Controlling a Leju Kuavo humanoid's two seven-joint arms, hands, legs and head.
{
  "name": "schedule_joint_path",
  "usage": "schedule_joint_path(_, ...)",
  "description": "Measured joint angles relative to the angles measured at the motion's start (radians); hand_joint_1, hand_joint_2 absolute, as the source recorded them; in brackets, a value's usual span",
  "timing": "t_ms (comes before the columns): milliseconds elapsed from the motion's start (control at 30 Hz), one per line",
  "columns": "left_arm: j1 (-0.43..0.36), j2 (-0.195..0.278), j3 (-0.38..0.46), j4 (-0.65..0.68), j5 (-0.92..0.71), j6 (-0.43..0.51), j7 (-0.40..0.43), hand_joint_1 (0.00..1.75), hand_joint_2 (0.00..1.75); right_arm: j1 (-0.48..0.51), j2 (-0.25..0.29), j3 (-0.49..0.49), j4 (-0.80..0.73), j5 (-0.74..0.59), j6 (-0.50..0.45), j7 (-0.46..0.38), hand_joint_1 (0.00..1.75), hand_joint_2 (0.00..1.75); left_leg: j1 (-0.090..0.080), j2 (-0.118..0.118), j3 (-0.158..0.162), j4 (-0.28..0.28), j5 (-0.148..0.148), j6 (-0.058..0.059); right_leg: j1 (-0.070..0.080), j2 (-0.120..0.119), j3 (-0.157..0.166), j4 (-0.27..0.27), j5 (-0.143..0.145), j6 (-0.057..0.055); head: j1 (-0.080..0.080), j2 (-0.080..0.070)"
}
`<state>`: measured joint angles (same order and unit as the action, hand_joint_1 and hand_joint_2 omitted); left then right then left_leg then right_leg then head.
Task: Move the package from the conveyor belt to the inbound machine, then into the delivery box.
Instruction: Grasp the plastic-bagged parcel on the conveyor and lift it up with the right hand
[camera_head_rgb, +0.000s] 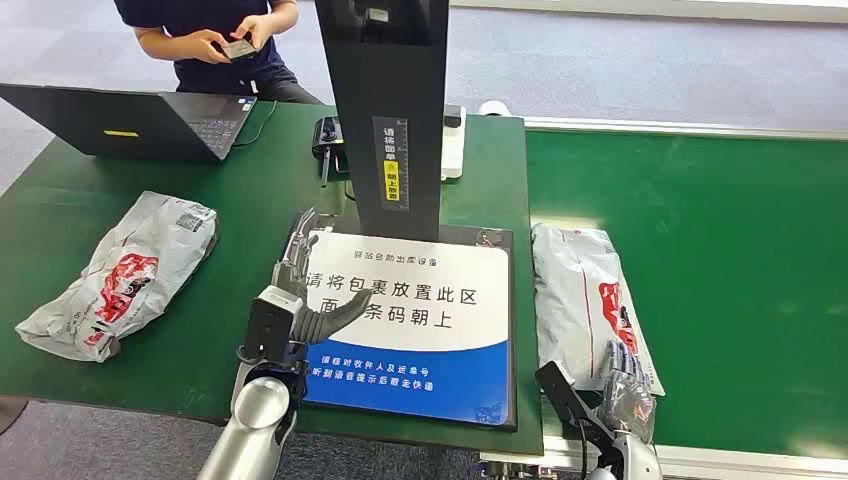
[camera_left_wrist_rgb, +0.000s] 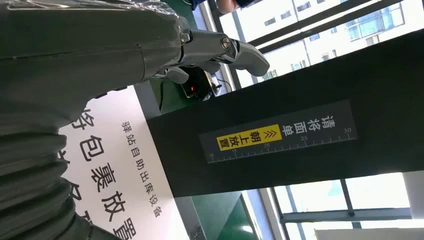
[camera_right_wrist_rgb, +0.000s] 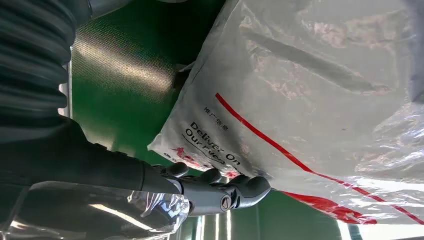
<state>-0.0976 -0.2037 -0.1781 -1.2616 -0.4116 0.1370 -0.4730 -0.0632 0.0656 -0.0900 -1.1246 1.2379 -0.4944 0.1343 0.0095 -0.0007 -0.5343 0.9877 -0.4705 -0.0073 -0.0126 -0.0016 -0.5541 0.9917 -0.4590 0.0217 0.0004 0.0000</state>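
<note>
Reaching toward the package (camera_head_rgb: 588, 300) on the green conveyor belt (camera_head_rgb: 720, 260), the right hand (camera_head_rgb: 625, 385) is sitting at the package's near end, fingers (camera_right_wrist_rgb: 240, 187) spread and lying against the plastic wrap, nothing gripped yet. The package is lying flat along the belt's left edge, just beside the inbound machine (camera_head_rgb: 410, 330). The left hand (camera_head_rgb: 300, 285) is hovering over the machine's white-and-blue placement pad, fingers apart, holding nothing.

Step in hand, as I read it: getting a grip on the package. Doing it well probably means closing on a firm fold of the bag, not loose film, since the soft wrap is likely to slip or sag. Lifting before sliding sideways looks wise, because the pad's raised black frame is standing between belt and pad.

Room: the pad itself is bare except where the left hand is hanging over it, so that hand should be clearing out first. The machine's black column (camera_head_rgb: 385, 100) is standing at the pad's far side, limiting height there. A second package (camera_head_rgb: 120, 275) is lying on the worktop (camera_head_rgb: 250, 170) well to the left, near a laptop (camera_head_rgb: 130, 120). A person (camera_head_rgb: 215, 40) is sitting beyond.
</note>
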Motion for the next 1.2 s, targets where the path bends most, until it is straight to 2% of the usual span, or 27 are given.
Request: schedule_joint_path(1200, 0.004, 0.0, 0.0, -0.005, 0.0, 0.0, 0.003, 0.0, 1.75, 0.0, 0.0, 0.0, -0.006, 0.0, -0.005, 0.0, 1.54, 1.75, 0.0, 0.0, 0.0, 0.0, 0.0, 0.0, 0.0, 0.0, 0.0, 0.0, 0.0, 0.0, 0.0, 0.0)
